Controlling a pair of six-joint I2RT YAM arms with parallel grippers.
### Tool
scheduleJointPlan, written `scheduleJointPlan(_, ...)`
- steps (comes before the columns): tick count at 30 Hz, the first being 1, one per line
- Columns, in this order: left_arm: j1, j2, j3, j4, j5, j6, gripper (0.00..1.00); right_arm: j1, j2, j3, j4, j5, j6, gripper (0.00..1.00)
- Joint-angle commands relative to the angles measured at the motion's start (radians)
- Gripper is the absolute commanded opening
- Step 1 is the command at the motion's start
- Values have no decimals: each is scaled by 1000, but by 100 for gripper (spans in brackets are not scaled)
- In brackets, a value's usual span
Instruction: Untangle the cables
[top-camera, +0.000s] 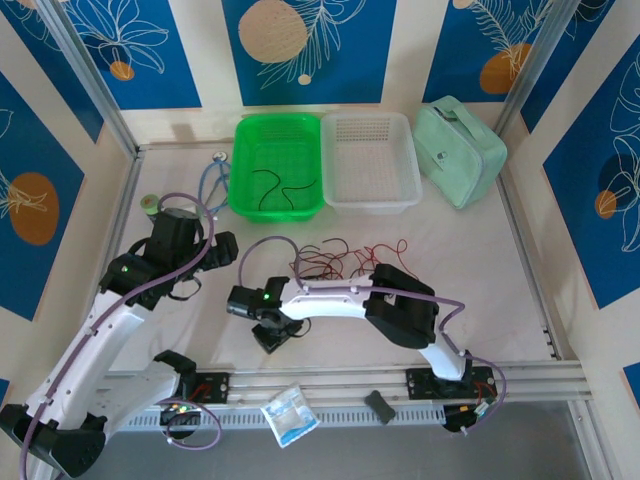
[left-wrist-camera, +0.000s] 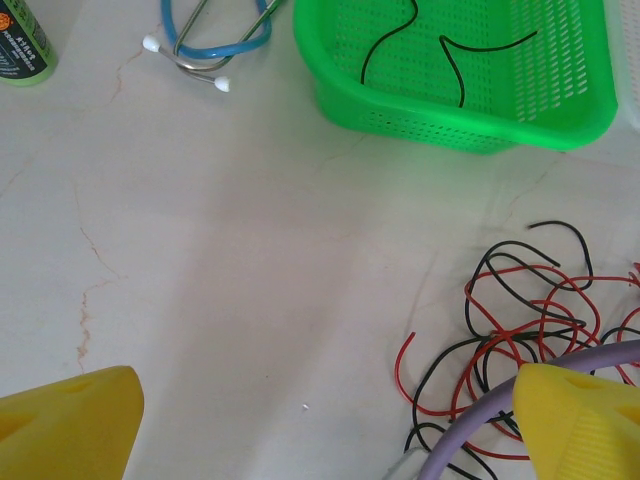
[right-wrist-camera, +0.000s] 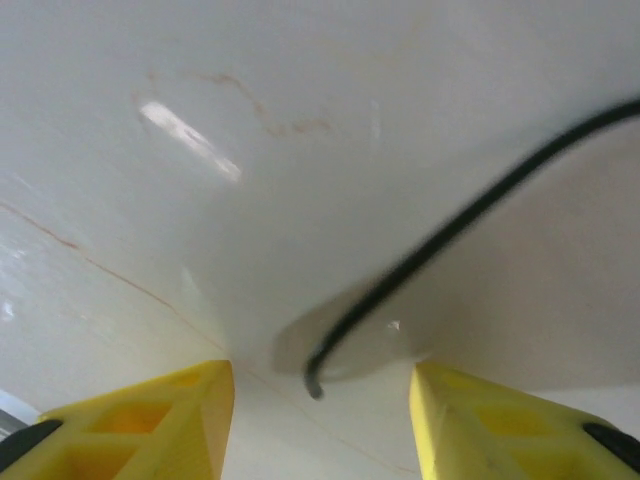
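Your left gripper (left-wrist-camera: 325, 425) hangs over the bare table (left-wrist-camera: 250, 250), its yellow fingers (left-wrist-camera: 70, 420) spread wide with nothing between them. At the far left of its wrist view stands a green bottle (left-wrist-camera: 20, 45), and next to that lies the blue-tubed stethoscope (left-wrist-camera: 215, 45). Just right of the stethoscope sits the green basket (left-wrist-camera: 450, 110), which holds two loose black wires (left-wrist-camera: 400, 40) on its floor.

In front of that basket, the tangle of red and black wires (top-camera: 340, 262) rests on the table, just behind the forearm of your right arm. In the left wrist view a purple arm cable (left-wrist-camera: 500, 410) crosses the near edge of the tangle.

Your right gripper (right-wrist-camera: 320, 400) points down close to the table, jaws apart. The free end of one black wire (right-wrist-camera: 430, 250) lies between the fingers, touching neither.

Further right, along the back of the table, the white basket (top-camera: 370, 200) sits against the green one. A mint-green case (top-camera: 460, 150) lies at the far right.
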Motion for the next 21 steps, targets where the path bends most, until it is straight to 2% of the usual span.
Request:
scheduleJointPlan(1,13,-1,31,-15,-14,4,94,15,43,33,3,-6,17,47)
scheduleJointPlan(7,13,10,29,-3,-2,5,94,18,64,62,-8,9,32,39)
scheduleJointPlan(17,15,17,24,11,12,6,93,12,67,74,-12,21,59,0)
scheduleJointPlan(21,15,15,23,9,13,5,93,14,36,60,-11,42,60,0)
